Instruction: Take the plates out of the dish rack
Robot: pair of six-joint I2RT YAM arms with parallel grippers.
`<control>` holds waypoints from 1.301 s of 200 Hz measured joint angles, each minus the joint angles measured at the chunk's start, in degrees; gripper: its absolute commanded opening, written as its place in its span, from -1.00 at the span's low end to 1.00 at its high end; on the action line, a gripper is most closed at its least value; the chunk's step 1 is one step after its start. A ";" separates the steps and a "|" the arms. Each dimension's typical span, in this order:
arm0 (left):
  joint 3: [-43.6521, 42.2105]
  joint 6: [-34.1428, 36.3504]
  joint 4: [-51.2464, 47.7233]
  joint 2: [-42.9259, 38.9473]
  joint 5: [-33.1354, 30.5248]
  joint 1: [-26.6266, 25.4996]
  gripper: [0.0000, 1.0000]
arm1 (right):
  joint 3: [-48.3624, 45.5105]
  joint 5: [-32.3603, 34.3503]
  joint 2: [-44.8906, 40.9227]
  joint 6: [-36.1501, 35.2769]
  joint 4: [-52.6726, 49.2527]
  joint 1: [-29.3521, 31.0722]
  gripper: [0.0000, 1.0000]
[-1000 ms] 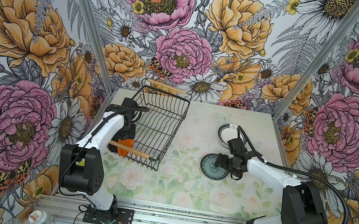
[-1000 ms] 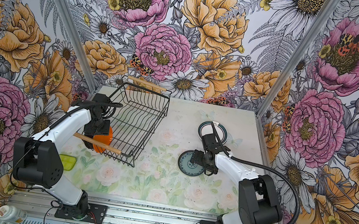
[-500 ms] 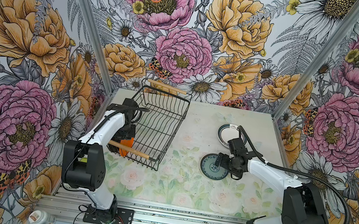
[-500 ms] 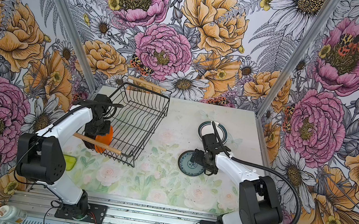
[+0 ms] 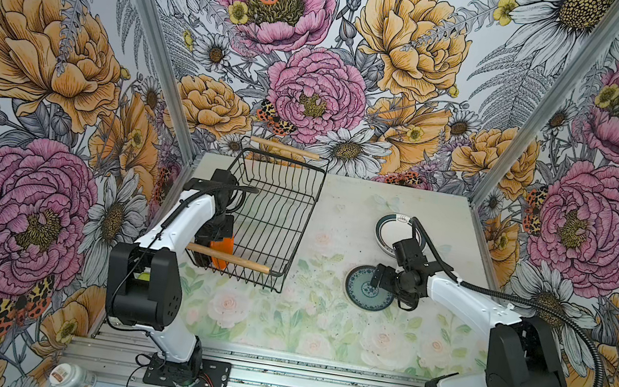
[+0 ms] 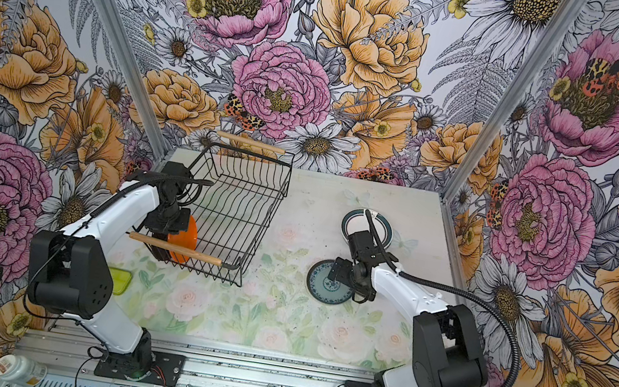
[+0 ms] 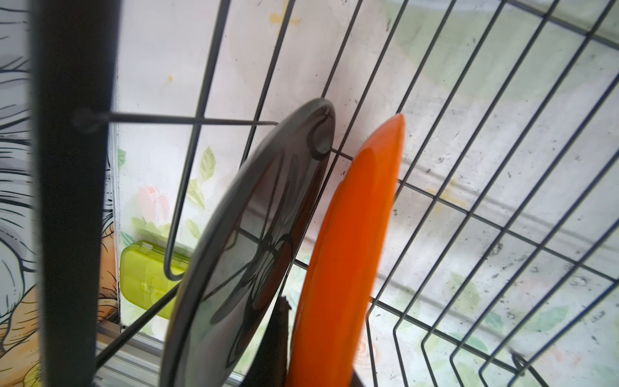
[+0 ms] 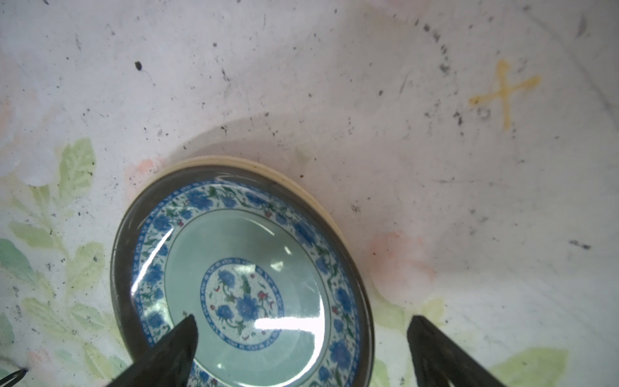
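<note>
The left claw (image 5: 217, 241) has just been narrowing, and in the left wrist view it is now looking pinched on the rim of the orange plate (image 7: 351, 251), with one dark finger (image 7: 281, 335) wedged between that plate and the black plate (image 7: 251, 251) beside it. Both plates are standing on edge in the near left corner of the dish rack (image 5: 275, 214), behind its near wooden handle. I am judging that the grip is being made and the lift out of the rack is coming next. The rest of the rack is looking empty, so the unloading is nearing its end.

The left arm is reaching forward along the rack's left side, its wrist bending down over the rim into that corner.

The right arm has not been moving. It is stretching low across the table (image 5: 319, 331) towards the middle, its claw (image 8: 303, 335) standing wide and holding nothing, hovering over the blue patterned plate (image 8: 241, 284). That plate is lying flat on a cream plate (image 8: 268, 166). A white plate with a dark rim (image 5: 392, 229) is lying farther back, partly behind the arm.
</note>
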 measured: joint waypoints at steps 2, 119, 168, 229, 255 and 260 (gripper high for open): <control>0.02 0.00 0.00 0.00 0.02 0.00 -0.84 | 0.00 0.00 0.00 0.02 -0.02 0.00 0.99; 0.68 -0.90 -0.46 -0.52 0.50 -0.11 -1.00 | 0.85 0.00 0.04 -0.46 0.00 0.00 0.99; 3.39 -1.11 -2.49 -0.68 0.50 -1.51 -1.00 | 1.14 0.02 0.11 -0.72 0.00 -0.07 0.99; 12.72 -2.25 -6.91 -2.58 0.28 -2.86 -1.00 | 3.15 1.07 0.13 -1.97 -0.04 -0.96 0.99; 18.56 -3.02 -9.07 -4.07 -0.96 -3.85 -1.00 | 5.35 2.14 0.13 -2.21 -0.04 -1.99 0.99; 19.78 -3.26 -9.51 -4.33 -1.33 -4.04 -1.00 | 5.84 2.40 0.11 -2.21 -0.02 -2.05 0.99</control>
